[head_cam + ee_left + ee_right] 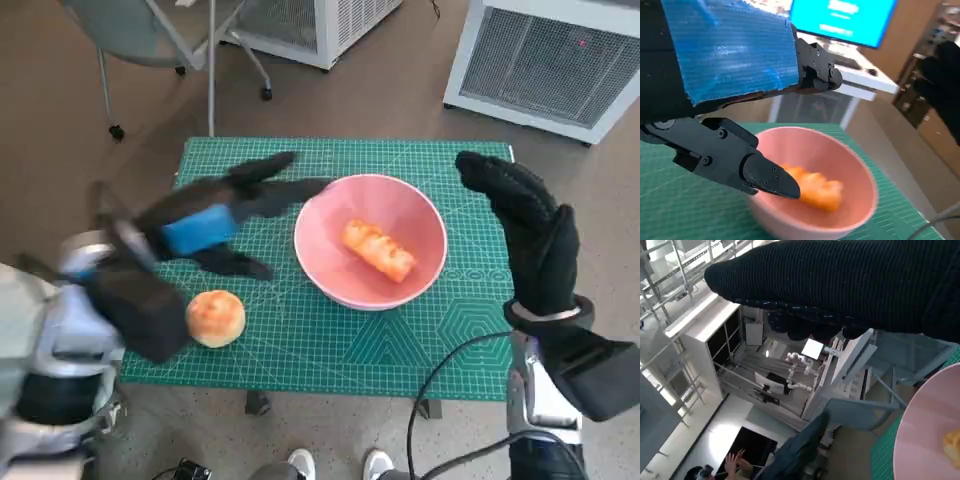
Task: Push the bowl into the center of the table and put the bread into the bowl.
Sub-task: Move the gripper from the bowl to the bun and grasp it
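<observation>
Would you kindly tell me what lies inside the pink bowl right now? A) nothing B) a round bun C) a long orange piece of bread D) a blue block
C: the head view shows a long orange piece of bread lying inside the pink bowl, while the round bun sits outside on the green mat.

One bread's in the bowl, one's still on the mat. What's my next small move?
Probably draw the left hand back toward the round bun: it lies on the green mat outside the pink bowl, and that hand holds nothing.
</observation>
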